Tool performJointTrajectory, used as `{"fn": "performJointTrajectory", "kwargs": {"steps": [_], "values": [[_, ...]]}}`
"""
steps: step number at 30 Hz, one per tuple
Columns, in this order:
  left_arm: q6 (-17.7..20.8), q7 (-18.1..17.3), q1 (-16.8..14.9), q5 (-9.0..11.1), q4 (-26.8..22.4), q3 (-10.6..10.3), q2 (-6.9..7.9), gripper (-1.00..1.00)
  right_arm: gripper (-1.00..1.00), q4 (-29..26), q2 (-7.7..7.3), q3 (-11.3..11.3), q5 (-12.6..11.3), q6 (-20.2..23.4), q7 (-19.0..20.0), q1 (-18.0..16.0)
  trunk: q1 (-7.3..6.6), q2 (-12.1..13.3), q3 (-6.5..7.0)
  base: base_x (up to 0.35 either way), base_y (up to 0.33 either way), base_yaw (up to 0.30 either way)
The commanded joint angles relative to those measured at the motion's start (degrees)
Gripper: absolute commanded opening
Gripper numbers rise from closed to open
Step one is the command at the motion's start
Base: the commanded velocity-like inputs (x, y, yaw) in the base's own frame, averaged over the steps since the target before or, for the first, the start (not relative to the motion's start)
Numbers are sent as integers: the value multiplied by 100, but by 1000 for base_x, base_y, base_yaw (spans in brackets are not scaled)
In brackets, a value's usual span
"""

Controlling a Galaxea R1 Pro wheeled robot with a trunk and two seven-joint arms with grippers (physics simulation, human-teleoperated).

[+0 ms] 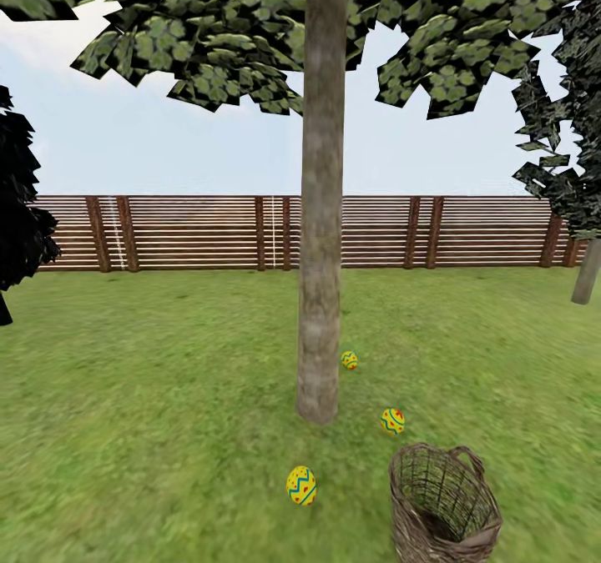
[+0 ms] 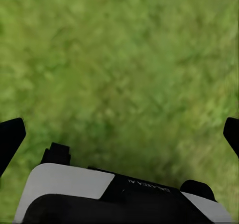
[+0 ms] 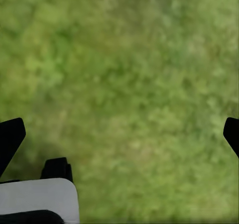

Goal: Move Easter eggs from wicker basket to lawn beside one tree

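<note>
Round the tree [image 1: 321, 213]: 3 eggs [image 1: 301, 485] [image 1: 392, 420] [image 1: 349, 360] on grass, basket [image 1: 442, 505] empty at right; left gripper [image 2: 119, 134] & right gripper [image 3: 119, 134] wide open, empty.

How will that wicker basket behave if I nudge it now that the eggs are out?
The wicker basket looks empty, so it is probably light and would slide or tip easily. It already leans, mouth toward the camera, so a push could roll it on its rounded side. The open weave likely flexes a little. The nearest Easter egg lies apart from it.
</note>
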Motion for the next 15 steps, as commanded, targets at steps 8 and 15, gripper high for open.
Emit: {"fn": "performJointTrajectory", "kwargs": {"steps": [8,15], "values": [[8,-12,212,62,12,2,13,100,100,4,3,48,-41,-4,-7,131,-176,317,137,0,0,0],[13,-8,259,68,12,2,9,100,100,2,3,48,-47,-5,-6,137,-330,597,262,0,0,0]]}}
